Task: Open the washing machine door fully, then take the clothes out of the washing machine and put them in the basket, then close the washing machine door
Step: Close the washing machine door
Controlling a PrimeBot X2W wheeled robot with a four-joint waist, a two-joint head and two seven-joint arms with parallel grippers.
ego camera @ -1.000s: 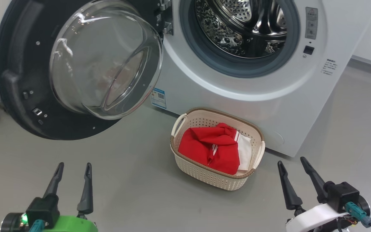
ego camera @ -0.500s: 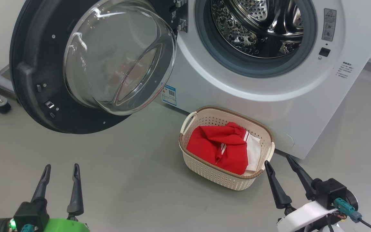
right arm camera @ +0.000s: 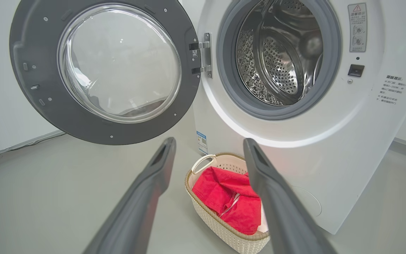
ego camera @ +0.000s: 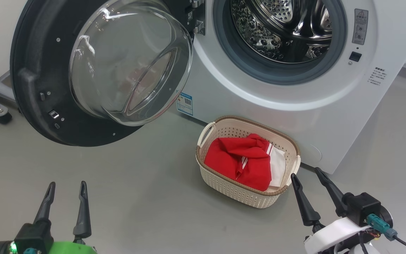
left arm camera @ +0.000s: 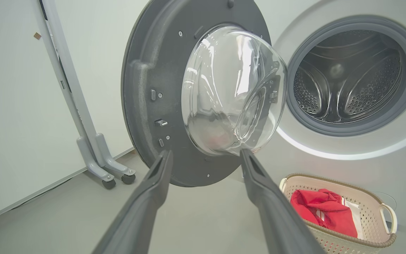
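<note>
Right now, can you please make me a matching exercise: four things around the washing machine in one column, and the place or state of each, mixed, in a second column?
Things:
1. washing machine door
2. clothes
3. drum
4. basket

Places or states:
A. stands on the floor in front of the washing machine
B. swung wide open
C. bare steel, nothing seen inside
D. red and white, heaped in the basket

Pairs: 1-B, 2-D, 3-C, 4-A
</note>
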